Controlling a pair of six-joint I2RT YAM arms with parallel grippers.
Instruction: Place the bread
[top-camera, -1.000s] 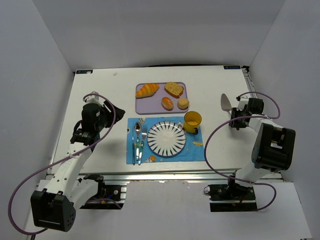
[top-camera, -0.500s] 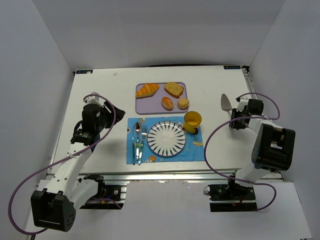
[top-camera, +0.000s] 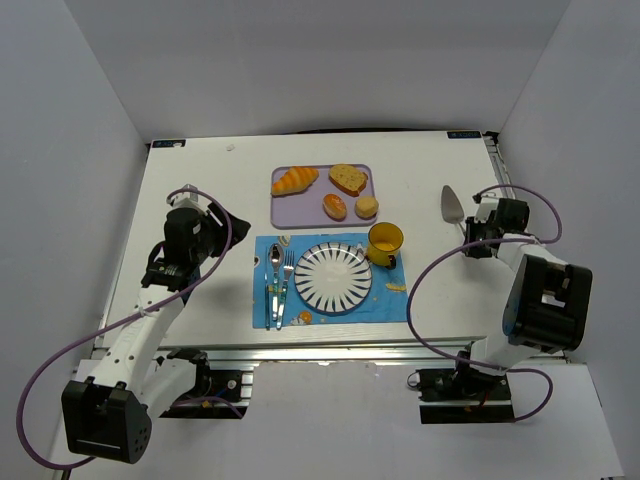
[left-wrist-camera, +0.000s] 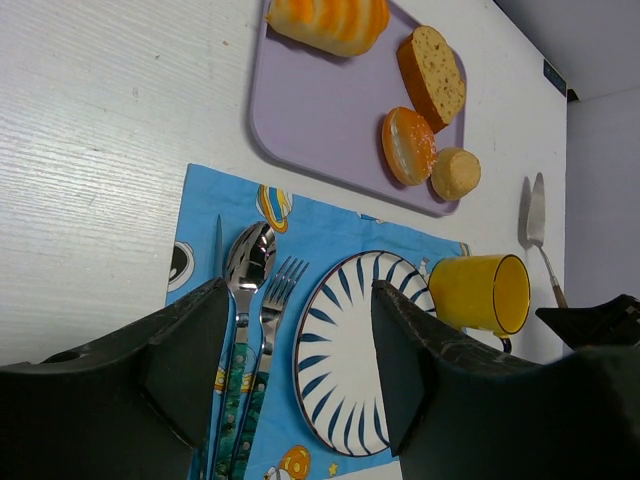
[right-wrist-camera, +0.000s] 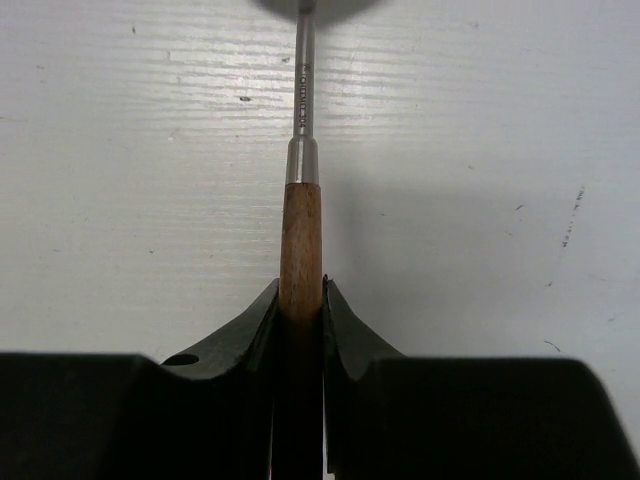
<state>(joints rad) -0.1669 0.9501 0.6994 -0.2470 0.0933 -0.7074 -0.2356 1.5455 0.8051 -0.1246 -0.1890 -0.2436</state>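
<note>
Clamping what seems a spatula (right-wrist-camera: 301, 225), right hand (right-wrist-camera: 300, 296).

The white-and-black left arm (top-camera: 150, 300) stretches forward from its base with its black two-finger left gripper (left-wrist-camera: 300, 300) turned inward, jaws spread wide, while the right arm (top-camera: 542, 290) folds compactly, its right gripper (right-wrist-camera: 301, 300) pinched tight on a wooden-handled metal spatula (right-wrist-camera: 301, 225).

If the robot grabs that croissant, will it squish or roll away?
The croissant looks puffy and ridged, so it is probably light and may dent under a hard squeeze. Its long shape with tapered ends, lying flat on the purple tray, suggests it won't roll far.
</note>
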